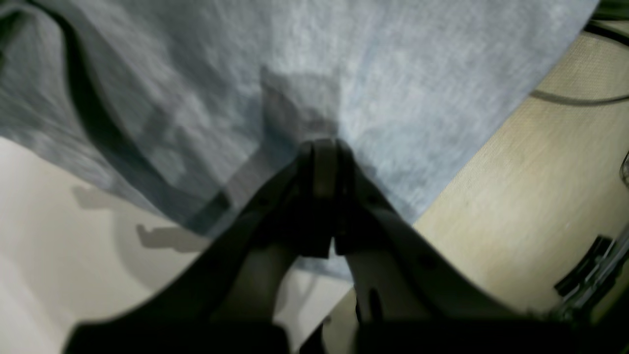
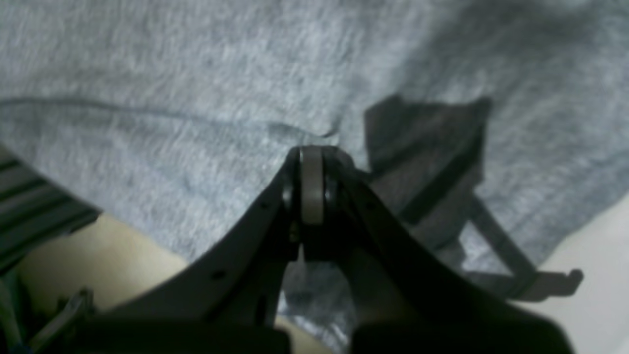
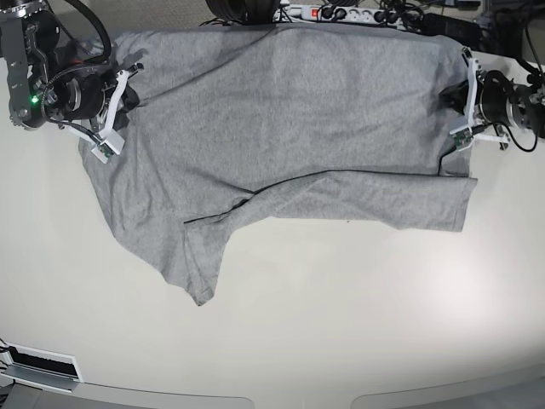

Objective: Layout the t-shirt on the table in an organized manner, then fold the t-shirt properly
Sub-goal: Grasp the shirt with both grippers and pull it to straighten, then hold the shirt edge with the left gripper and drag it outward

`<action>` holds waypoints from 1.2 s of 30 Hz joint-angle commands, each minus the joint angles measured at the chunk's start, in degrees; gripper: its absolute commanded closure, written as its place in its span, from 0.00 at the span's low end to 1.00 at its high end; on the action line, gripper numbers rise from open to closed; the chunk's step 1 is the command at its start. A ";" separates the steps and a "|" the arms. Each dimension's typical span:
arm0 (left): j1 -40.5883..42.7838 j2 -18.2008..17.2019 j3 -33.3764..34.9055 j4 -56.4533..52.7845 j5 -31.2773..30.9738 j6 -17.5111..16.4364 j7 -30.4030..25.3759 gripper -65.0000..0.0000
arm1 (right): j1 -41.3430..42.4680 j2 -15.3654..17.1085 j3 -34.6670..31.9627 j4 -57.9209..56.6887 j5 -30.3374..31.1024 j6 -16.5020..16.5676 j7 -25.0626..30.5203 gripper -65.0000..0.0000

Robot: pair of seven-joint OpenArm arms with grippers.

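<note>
The grey t-shirt (image 3: 298,128) lies spread across the far half of the white table (image 3: 341,324), wrinkled, with one flap folded over along its near edge and a corner reaching down to the left. No lettering shows. My left gripper (image 3: 457,100) is at the shirt's right edge in the base view, shut and empty above the cloth. The left wrist view shows its jaws (image 1: 324,147) shut above the t-shirt (image 1: 344,59). My right gripper (image 3: 126,95) is at the shirt's left edge, also shut and empty above the cloth. The right wrist view shows its tip (image 2: 312,152) pressed together above the t-shirt (image 2: 196,73).
A power strip with cables (image 3: 341,13) runs along the table's far edge behind the shirt. A small white fitting (image 3: 38,365) sits at the near left corner. The table's curved near edge (image 3: 281,396) crosses the bottom of the base view.
</note>
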 commanded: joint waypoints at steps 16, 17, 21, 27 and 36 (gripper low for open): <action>-16.70 2.34 -1.31 -7.32 0.02 19.58 -4.33 0.47 | 4.22 0.72 0.11 5.07 0.85 -2.40 -1.84 0.60; -17.59 3.37 -1.31 -9.77 -0.04 20.20 -4.42 0.47 | 4.20 0.72 0.11 5.07 0.85 -2.40 -1.84 0.60; -21.97 7.65 -1.31 -21.24 -2.12 16.72 -4.55 0.47 | 4.20 0.72 0.11 5.07 0.87 -2.45 -1.81 0.60; -26.36 12.20 -1.31 -33.05 -2.95 13.40 -7.48 0.47 | 4.20 0.72 0.11 5.07 0.87 -2.47 -1.84 0.60; -28.28 13.86 -1.31 -35.47 -2.97 13.77 -5.92 1.00 | 4.20 0.72 0.11 5.07 0.85 -2.45 -0.46 0.61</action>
